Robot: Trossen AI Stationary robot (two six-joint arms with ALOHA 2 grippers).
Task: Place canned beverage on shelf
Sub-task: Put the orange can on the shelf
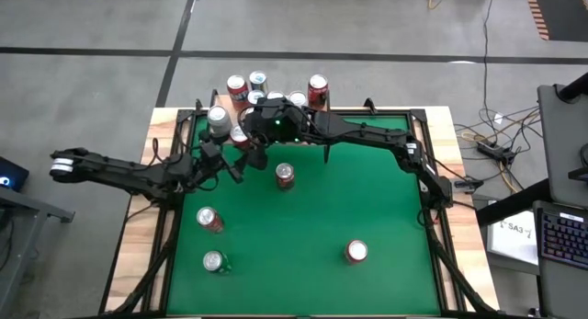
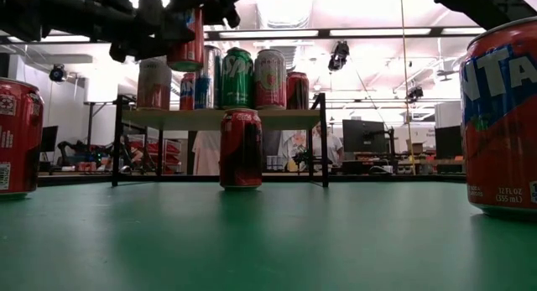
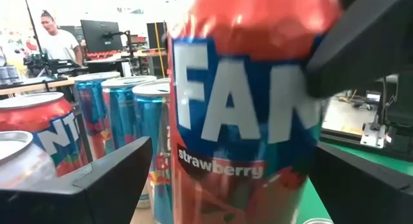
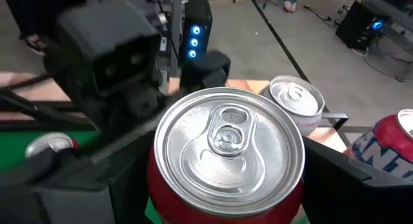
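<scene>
A red strawberry soda can (image 3: 245, 121) hangs upright in the air above the left part of the shelf (image 2: 252, 117), with my right gripper (image 4: 226, 192) shut on it. In the low view the can (image 2: 186, 39) hangs higher than the several cans (image 2: 237, 77) that stand on the wooden board. My left gripper (image 3: 226, 192) is open. It comes level from the table's left, and its fingers (image 3: 97, 179) stand on either side of the can without touching it. From above, the two grippers meet at the can (image 1: 241, 137). My right gripper pinches the can's side wall (image 4: 161, 185) between its two fingers, just below the rim. It comes from the table's right, slanting slightly down. The can is upright, with its top (image 4: 229, 140) showing, and is lifted clear of shelf and table.
One red can (image 2: 241, 148) stands on the green table in front of the shelf. Three more cans (image 1: 209, 220), (image 1: 216, 262), (image 1: 356, 252) stand nearer the front. A silver-topped can (image 4: 295, 100) and a red one (image 4: 387, 146) stand on the shelf close to the held can.
</scene>
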